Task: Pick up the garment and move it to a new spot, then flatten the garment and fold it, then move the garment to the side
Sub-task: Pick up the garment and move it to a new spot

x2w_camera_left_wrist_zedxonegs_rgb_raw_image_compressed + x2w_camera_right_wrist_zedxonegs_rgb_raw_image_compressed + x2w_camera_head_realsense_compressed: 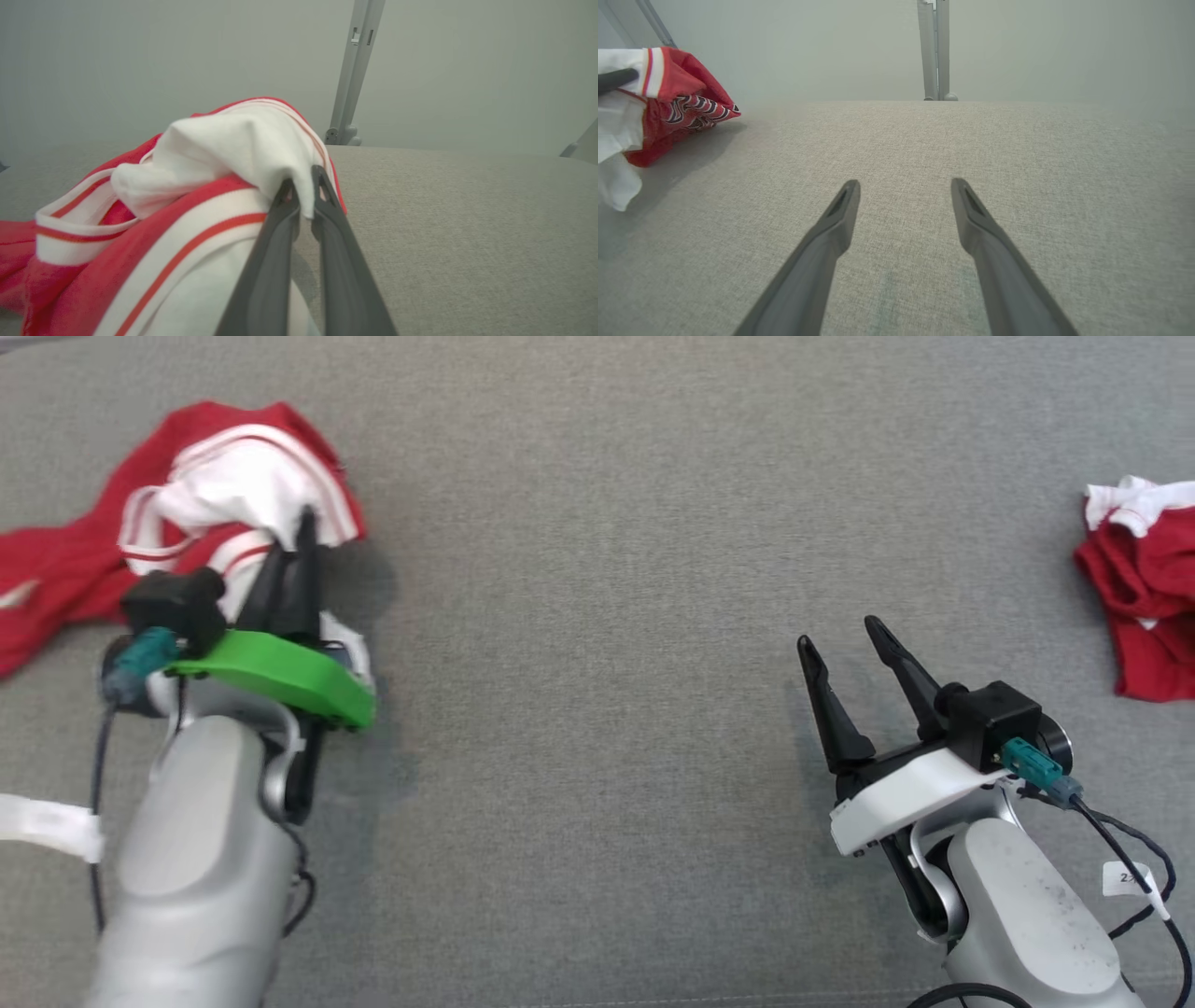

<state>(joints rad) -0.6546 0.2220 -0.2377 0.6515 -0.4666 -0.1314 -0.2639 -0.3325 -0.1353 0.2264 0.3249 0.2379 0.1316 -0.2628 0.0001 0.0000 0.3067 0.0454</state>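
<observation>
The garment lay far left on the surface, left gripper at its near edge; a second garment lay far right, beyond the right gripper.

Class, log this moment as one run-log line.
phase: grasp | left gripper: shut on garment | right gripper: open, empty, over table | other garment: far right

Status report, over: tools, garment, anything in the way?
Left tool shut on red-and-white garment, white fold pinched. Right tool open, empty. Second red garment far right, apart.
</observation>
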